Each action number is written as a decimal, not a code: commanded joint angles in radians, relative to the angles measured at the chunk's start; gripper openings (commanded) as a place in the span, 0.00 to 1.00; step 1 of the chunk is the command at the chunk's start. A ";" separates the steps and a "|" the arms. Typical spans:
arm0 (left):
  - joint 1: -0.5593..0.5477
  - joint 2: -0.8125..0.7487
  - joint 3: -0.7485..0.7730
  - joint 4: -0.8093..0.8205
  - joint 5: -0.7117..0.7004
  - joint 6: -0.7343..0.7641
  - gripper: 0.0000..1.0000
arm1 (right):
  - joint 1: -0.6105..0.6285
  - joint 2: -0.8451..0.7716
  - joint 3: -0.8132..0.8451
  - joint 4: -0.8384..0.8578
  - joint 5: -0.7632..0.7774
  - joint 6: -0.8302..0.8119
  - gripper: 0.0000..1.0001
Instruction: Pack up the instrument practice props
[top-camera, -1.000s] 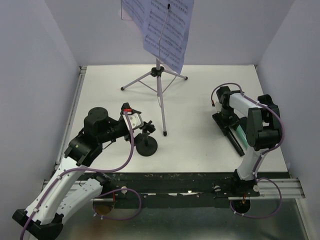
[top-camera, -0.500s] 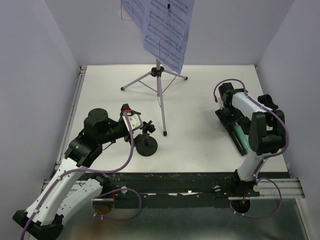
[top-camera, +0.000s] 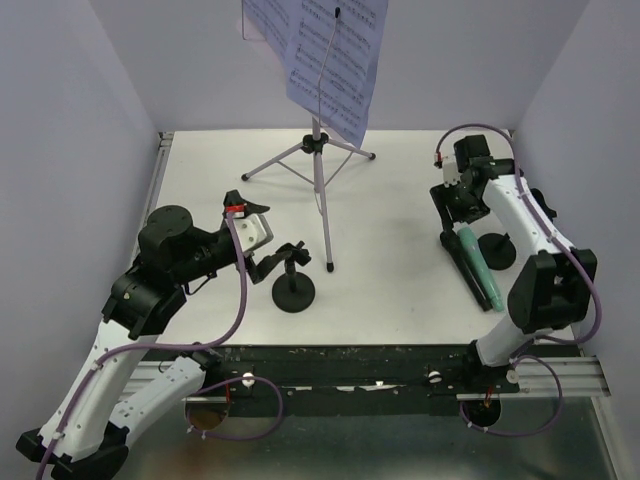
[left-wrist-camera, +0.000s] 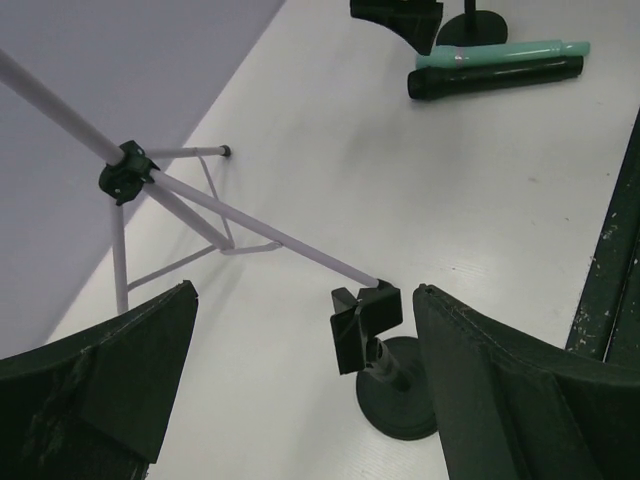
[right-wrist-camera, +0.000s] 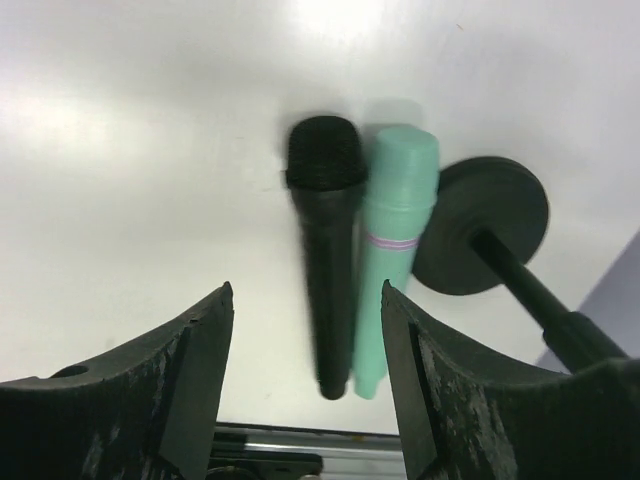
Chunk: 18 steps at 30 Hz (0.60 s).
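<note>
The teal microphone (right-wrist-camera: 395, 240) lies flat on the white table (top-camera: 400, 250) at the right side, touching a black microphone (right-wrist-camera: 325, 260) along its length. Just beside their heads stands a black round-based clip holder (right-wrist-camera: 483, 225). The teal body looks like smooth, rigid plastic: probably light, inclined to roll, and likely slippery. A hold across the middle of the barrel would suit it, though the black neighbour leaves little room for a finger on that side.

The right gripper (right-wrist-camera: 305, 290) hangs over the pair near their heads, fingers apart and empty. Its arm stretches out from the near edge with the wrist bent down.

The second clip holder (left-wrist-camera: 385, 370) stands left of centre, just beside a foot of the silver tripod stand (top-camera: 317, 160). It seems bottom-heavy, so its thin stem is the likely place to grip. The left gripper (left-wrist-camera: 305, 290) faces it from the side, spread wide and holding nothing. The sheet-music pages (top-camera: 330, 60) sit up on the stand.
</note>
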 joint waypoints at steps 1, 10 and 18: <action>0.007 0.008 0.055 -0.197 -0.111 0.006 0.99 | 0.010 -0.139 0.027 -0.087 -0.333 0.025 0.67; 0.042 0.035 0.130 -0.397 -0.014 0.000 0.99 | 0.214 -0.474 -0.214 0.231 -0.971 -0.238 0.76; 0.050 0.081 0.154 -0.579 -0.118 0.124 0.99 | 0.490 -0.342 -0.154 0.558 -0.942 -0.197 0.76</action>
